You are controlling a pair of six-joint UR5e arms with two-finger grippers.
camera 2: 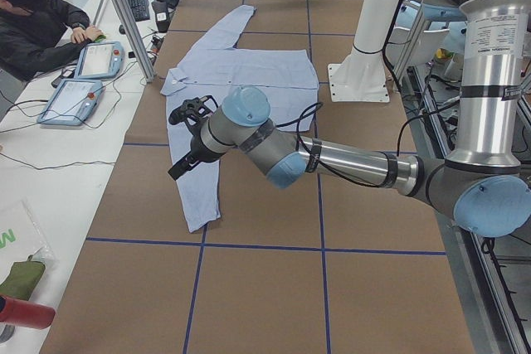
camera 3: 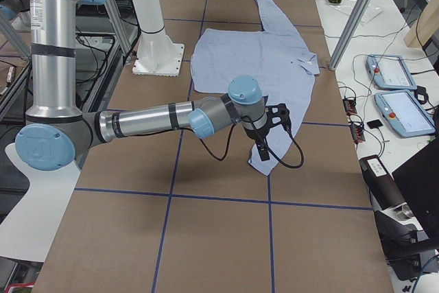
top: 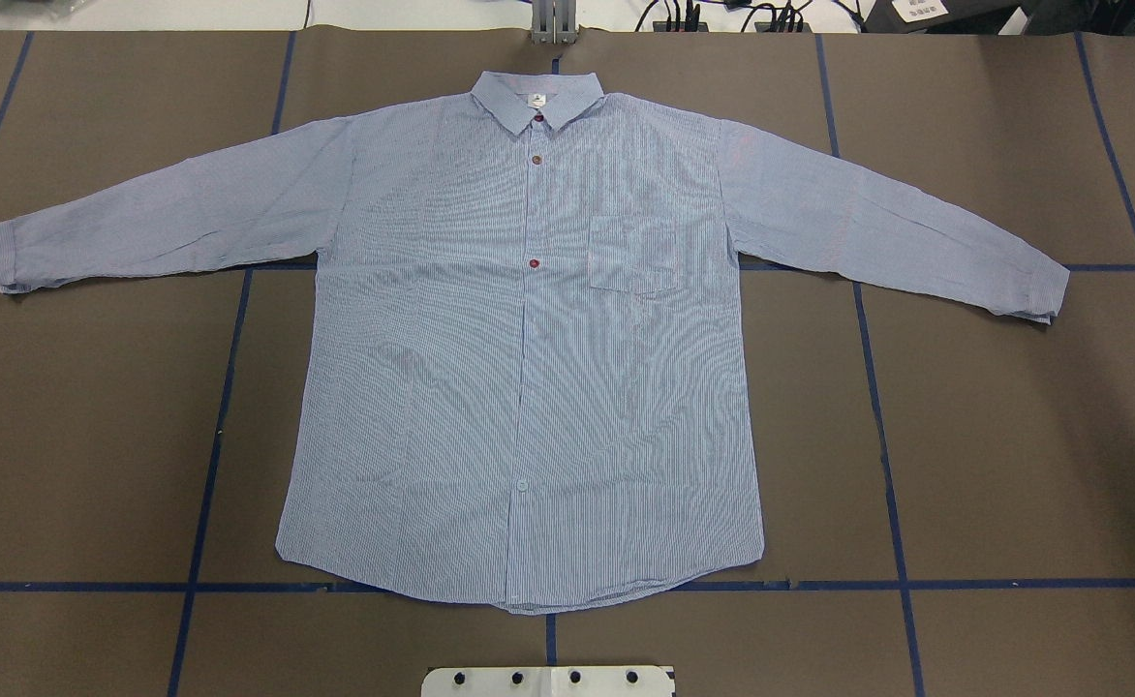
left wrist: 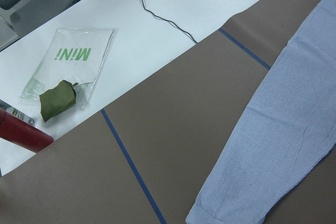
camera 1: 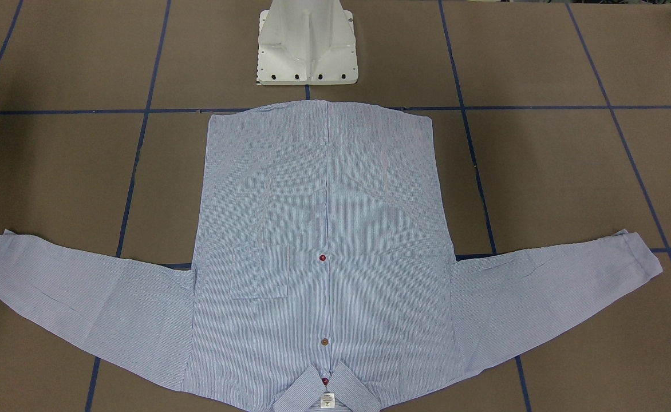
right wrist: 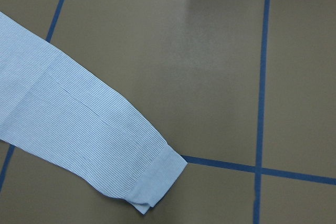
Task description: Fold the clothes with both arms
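The brown worktop (top: pixel 1013 436), gridded in blue tape, carries the striped button-up shirt (top: pixel 529 368) spread flat and face up, hem towards the robot's white pedestal (camera 1: pixel 307 43), collar (top: pixel 536 97) at the far edge, both sleeves stretched out sideways; nothing is folded yet, so I'd say this is the very first step, the reach for the sleeves. The left arm (camera 2: pixel 348 159) stretches low over the sleeve on its own side and the right arm (camera 3: pixel 151 120) does the same opposite; the left hand (camera 2: pixel 178 167) and the right hand (camera 3: pixel 263 150) hang above the cloth, and neither touches the fabric, but from these side views I cannot tell how far either is opened. Each wrist camera looks down on a cuff (left wrist: pixel 210 216) (right wrist: pixel 157 174) lying flat; next, I reckon, each hand must drop to pinch its cuff and carry it across the chest.
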